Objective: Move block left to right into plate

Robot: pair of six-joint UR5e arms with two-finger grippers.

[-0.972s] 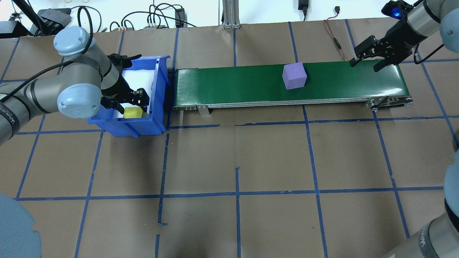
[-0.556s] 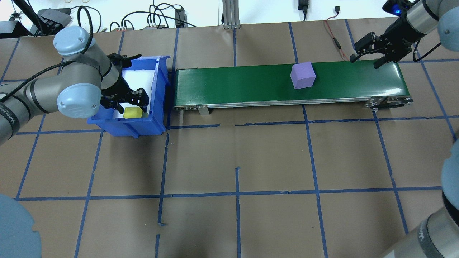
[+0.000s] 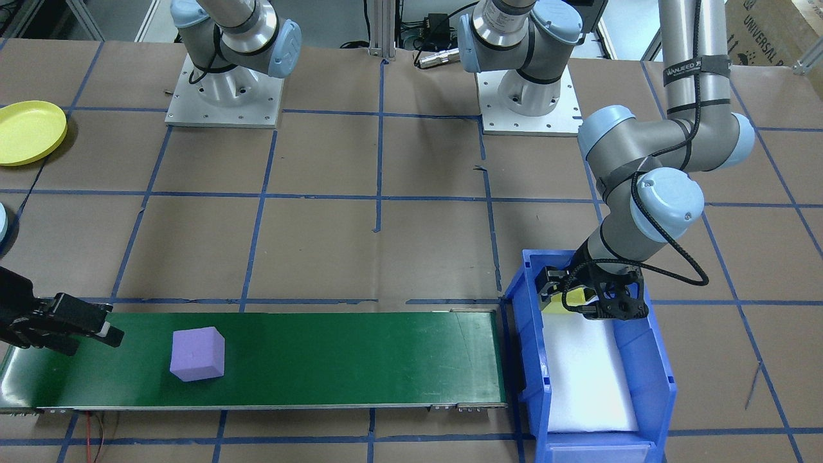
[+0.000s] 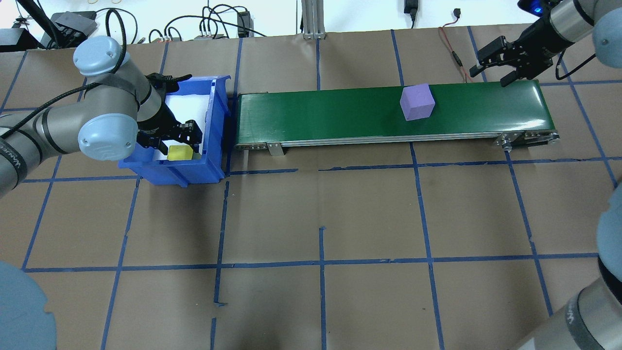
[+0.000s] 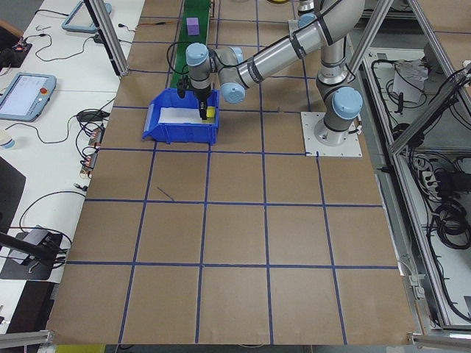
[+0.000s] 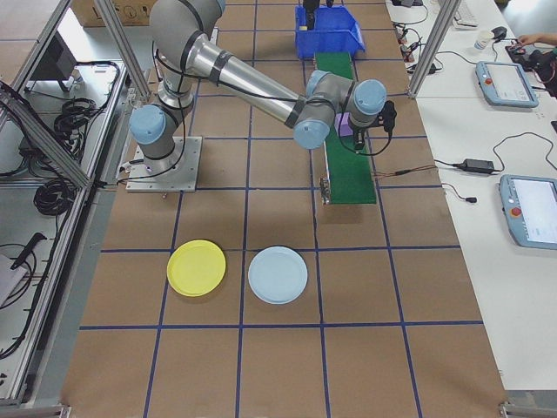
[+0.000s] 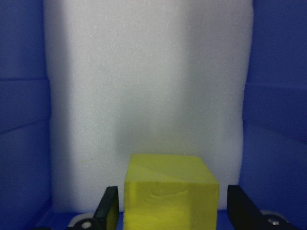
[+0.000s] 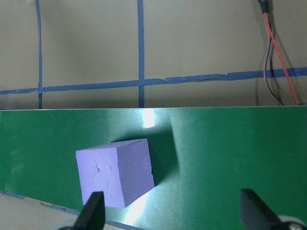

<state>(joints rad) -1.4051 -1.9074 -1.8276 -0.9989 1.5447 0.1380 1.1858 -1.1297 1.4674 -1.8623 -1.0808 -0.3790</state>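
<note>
A purple block (image 4: 417,101) (image 3: 197,354) rides on the green conveyor belt (image 4: 316,114), toward its right end. My right gripper (image 4: 490,78) (image 8: 172,215) hangs open over the belt's far right corner, apart from the block. My left gripper (image 4: 177,145) (image 7: 172,211) is down in the blue bin (image 4: 218,121), open, its fingers on either side of a yellow block (image 4: 180,152) (image 7: 170,191), with a gap at one finger. The yellow plate (image 6: 196,267) (image 3: 29,132) lies on the table well beyond the belt's right end.
A light blue plate (image 6: 278,274) lies beside the yellow one. White foam (image 3: 585,373) lines the bin. Red and black wires (image 4: 454,53) run behind the belt's right end. Cables and boxes (image 4: 73,22) line the far table edge.
The purple block has travelled further right along the belt. My right gripper has moved toward the belt's far edge and slightly left, still open. The left arm has not moved.
</note>
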